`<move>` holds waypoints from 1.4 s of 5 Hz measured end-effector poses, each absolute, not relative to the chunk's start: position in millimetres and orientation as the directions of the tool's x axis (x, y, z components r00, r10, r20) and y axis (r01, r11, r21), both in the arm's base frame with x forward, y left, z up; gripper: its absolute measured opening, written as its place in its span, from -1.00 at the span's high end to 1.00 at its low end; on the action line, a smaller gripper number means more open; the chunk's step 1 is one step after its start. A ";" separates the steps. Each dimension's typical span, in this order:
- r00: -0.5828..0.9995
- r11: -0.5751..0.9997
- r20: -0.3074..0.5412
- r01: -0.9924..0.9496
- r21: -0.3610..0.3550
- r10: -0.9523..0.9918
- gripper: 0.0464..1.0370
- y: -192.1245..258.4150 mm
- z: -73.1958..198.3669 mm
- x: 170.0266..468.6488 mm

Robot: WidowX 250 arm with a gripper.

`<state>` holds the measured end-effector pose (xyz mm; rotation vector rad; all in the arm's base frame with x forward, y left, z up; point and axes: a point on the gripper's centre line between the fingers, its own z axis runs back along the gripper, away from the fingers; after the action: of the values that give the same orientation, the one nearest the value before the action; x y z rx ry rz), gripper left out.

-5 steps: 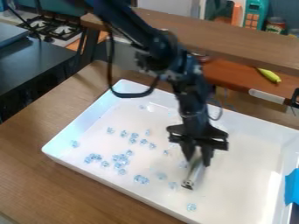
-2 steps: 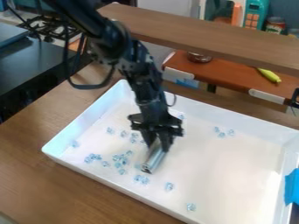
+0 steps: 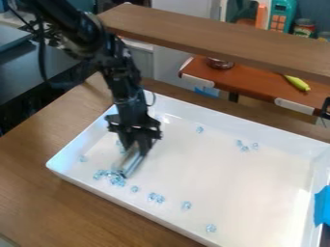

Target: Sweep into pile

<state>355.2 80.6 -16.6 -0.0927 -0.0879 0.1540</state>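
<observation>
The tray (image 3: 232, 178) is white and the little bits (image 3: 156, 197) are light blue. The gripper (image 3: 136, 155) is black. The bar (image 3: 132, 165) looks silver, maybe grey. The table (image 3: 38, 159) is brown. The tape (image 3: 324, 205) is bright blue.

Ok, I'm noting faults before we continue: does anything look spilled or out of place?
No spill that I can see: the bluish pieces lie inside the white tray. The odd ones are a trio towards the far right and a single piece near the far wall, away from the cluster beside the silvery tool.
</observation>
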 end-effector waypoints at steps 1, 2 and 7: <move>0.985 0.983 0.042 -0.162 -0.089 0.166 0.34 108.0 -14.7 343.3; 0.984 0.975 0.054 -0.162 -0.150 0.172 0.34 100.9 -7.4 340.1; 0.982 0.940 0.148 -0.062 -0.336 0.118 0.34 -61.0 53.7 357.4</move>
<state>357.4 -61.0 53.7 -0.3372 -0.1680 0.0920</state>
